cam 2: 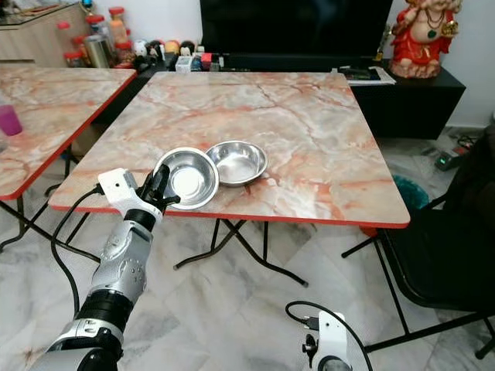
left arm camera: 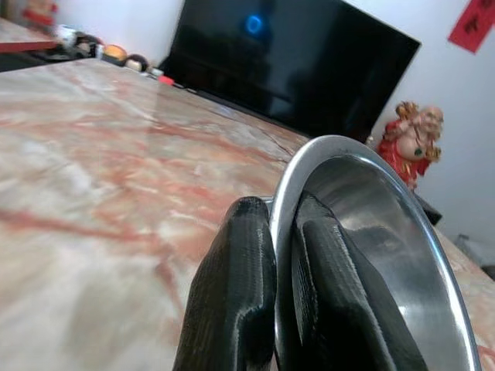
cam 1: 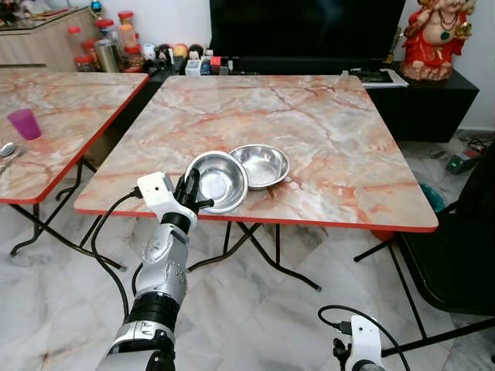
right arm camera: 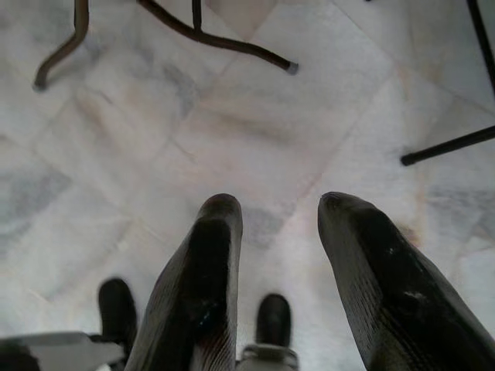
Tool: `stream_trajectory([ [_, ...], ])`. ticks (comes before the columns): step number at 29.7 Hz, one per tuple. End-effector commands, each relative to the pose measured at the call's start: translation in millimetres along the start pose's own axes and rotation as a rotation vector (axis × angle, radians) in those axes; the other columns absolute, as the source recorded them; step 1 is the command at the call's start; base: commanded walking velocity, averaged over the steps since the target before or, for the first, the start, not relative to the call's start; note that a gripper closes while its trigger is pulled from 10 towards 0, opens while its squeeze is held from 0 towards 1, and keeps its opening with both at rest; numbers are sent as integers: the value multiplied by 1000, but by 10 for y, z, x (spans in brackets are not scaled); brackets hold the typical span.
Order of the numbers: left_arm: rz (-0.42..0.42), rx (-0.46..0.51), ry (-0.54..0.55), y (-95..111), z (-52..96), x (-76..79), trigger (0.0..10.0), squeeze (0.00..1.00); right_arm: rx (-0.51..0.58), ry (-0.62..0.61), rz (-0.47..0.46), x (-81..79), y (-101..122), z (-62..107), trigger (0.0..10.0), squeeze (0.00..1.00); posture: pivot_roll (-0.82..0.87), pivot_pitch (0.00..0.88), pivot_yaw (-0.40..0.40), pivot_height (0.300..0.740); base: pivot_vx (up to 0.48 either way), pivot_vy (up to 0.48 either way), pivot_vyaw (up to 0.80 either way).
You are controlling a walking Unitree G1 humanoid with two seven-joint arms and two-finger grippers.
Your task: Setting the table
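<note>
Left wrist view gives us what the head cameras cannot: the two black fingers (left arm camera: 240, 294) closed tight on the thin rim of the steel bowl (left arm camera: 371, 232), one pad outside and one inside. From the left eye view we see the left gripper (cam 1: 191, 193) holding that bowl tilted at the table's (cam 1: 325, 131) near edge, lower centre of the frame, in the air in front of a second steel bowl (cam 1: 261, 165). In the right wrist view our right gripper (right arm camera: 271, 255) hangs over the floor tiles (right arm camera: 255, 124), fingers spread apart around nothing.
</note>
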State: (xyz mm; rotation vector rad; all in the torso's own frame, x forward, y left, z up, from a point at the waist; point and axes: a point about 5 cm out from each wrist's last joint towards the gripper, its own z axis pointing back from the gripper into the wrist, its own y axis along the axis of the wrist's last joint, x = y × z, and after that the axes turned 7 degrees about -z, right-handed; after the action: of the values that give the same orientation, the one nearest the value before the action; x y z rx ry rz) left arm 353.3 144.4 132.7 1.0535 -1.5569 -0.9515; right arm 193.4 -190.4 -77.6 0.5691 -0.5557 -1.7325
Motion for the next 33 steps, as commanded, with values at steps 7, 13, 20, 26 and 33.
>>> stream_trajectory([
  [7, 6, 11, -33, 36, -50, 80, 10000, 0, 0, -19, -16, 32, -21, 8, 10000, 0, 14, 0, 31, 740, 287, 0, -81],
  [13, 8, 12, -33, 37, -51, 84, 10000, 0, 2, -25, -9, 50, -18, 10, 10000, 0, 13, 0, 27, 740, 285, 0, 0],
  [20, 12, 12, -40, 37, -58, 97, 10000, 0, 7, -24, -7, 49, -1, 6, 10000, 0, 11, 0, 25, 740, 288, 0, 0],
  [26, 11, 15, -39, 39, -50, 99, 10000, 0, 5, -23, -4, 51, -14, 10, 10000, 0, 14, 0, 24, 740, 287, 0, 0],
  [33, 8, 10, -35, 26, -23, 73, 10000, 0, -11, -21, 0, 48, -88, 26, 10000, 0, 11, 0, 33, 740, 287, 0, 0],
])
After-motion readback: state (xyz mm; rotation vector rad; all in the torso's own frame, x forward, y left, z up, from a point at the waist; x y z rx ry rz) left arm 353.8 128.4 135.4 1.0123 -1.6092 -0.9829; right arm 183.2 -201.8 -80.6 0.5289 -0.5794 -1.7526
